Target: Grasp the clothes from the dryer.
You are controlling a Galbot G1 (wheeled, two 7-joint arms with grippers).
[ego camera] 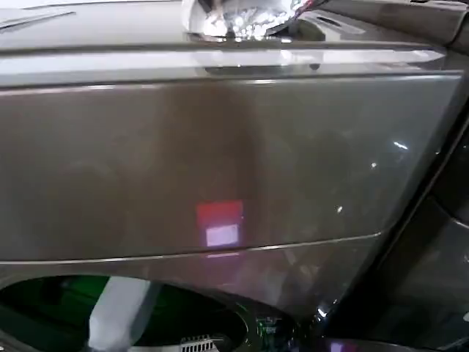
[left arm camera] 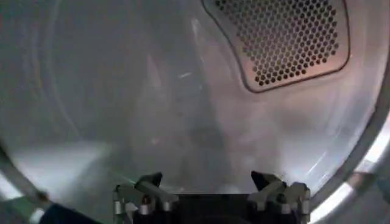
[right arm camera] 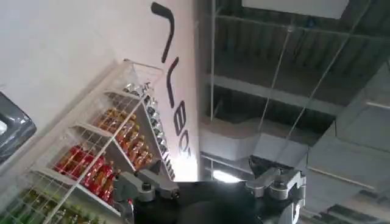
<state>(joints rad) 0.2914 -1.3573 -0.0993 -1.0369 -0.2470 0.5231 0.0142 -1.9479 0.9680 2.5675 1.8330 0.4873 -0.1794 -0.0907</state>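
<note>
Bronze-grey metal of the dryer [ego camera: 234,161] fills my head view; my pale arm reaches into its porthole at the lower left. In the left wrist view my left end effector [left arm camera: 210,182] sits inside the steel drum, fingers spread apart and holding nothing; a dark navy scrap of the clothes [left arm camera: 58,214] lies near the drum's rim; soft and light, I judge, best pinched at a bunched fold. In the right wrist view my right end effector [right arm camera: 210,182] is raised toward a drinks rack [right arm camera: 103,158], fingers apart, idle.

Right gripper [right arm camera: 212,180] fingers [right arm camera: 139,184] spread apart, nothing between them, aimed up at a wire rack [right arm camera: 91,152] of bottled drinks [right arm camera: 125,135] against a white wall [right arm camera: 73,49]; dark ceiling beams [right arm camera: 274,91] beyond.
</note>
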